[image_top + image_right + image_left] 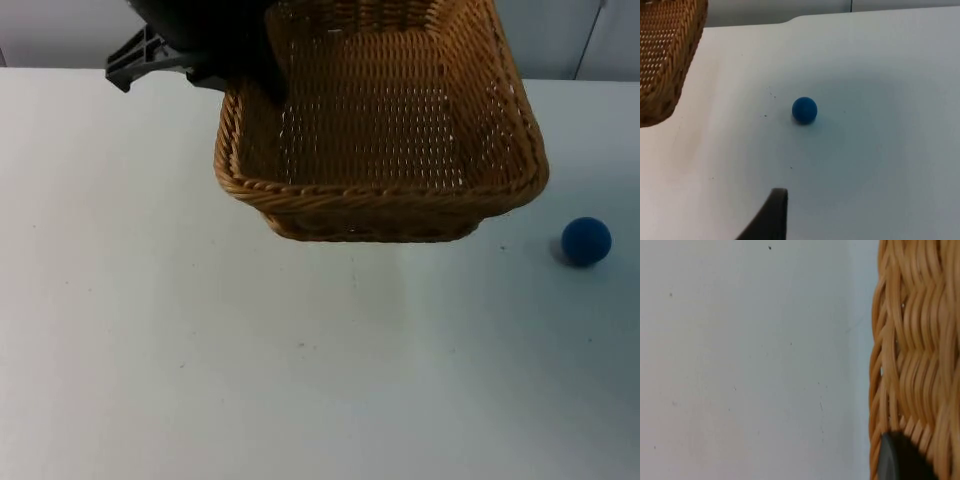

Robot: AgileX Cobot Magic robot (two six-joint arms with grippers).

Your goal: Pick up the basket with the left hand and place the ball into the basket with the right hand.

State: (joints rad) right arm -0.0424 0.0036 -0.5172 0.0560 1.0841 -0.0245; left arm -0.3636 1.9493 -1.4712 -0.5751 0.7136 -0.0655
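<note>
My left gripper point(262, 80) pinches the rim of the basket point(385, 190) at its left back corner and holds it clear of the table point(200, 350), though my arm hides the fingers themselves. The ball point(586, 241) lies on the table to the right of the basket, well apart from it, so my right gripper point(771, 212) is nearer. The ball sits ahead of that fingertip; a round ball has no long axis, and I cannot tell whether those jaws are spread.

From my station the left arm point(205, 35) reads as a matte black bulk, with a ribbed, bracket-like black piece point(135, 58) jutting from its side. The left tool's fingertip point(900, 460) is black and rounded, perhaps rubbery. The right tool's fingertip point(771, 217) is a dark, tapering blade, plain and unmarked.
</note>
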